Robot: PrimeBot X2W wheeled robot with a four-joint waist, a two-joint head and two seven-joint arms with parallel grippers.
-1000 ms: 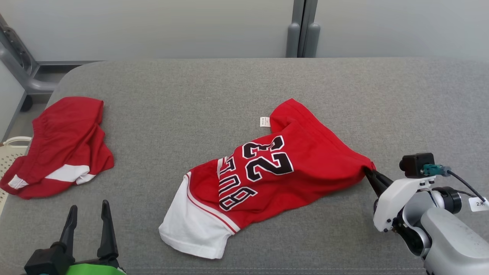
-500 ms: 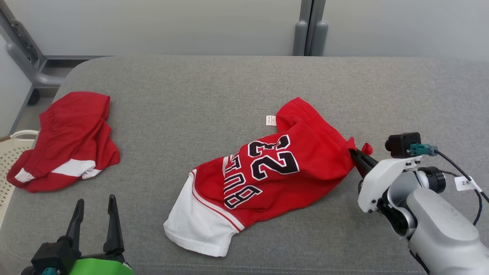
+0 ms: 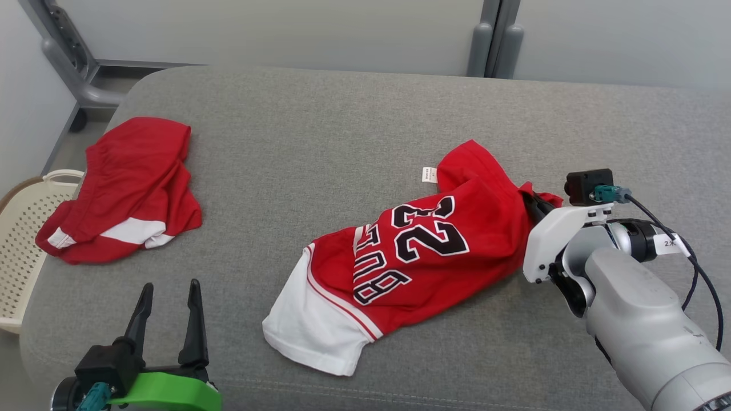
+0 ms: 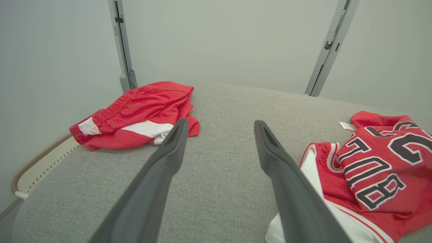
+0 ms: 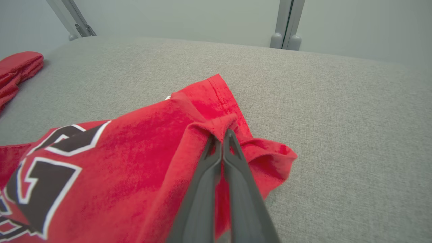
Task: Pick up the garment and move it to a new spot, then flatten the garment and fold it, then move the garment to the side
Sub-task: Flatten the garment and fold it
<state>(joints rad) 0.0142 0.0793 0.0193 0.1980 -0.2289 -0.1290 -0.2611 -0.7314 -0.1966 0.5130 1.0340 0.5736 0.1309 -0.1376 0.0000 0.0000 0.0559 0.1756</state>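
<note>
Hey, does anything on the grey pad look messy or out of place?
The jersey lies crumpled and skewed, one red edge bunched in the shut right gripper. The shorts sit rumpled near the left edge of the pad. Nothing looks torn or spilled.

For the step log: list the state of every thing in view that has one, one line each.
jersey: crumpled on the grey pad, not flattened or folded, right edge pinched and lifted a little.
right gripper: shut on the jersey's edge.
left gripper: open, holding nothing, apart from both garments.
red shorts: bunched in a heap at the pad's left side, untouched.
basket: upright beside the pad's left edge.
</note>
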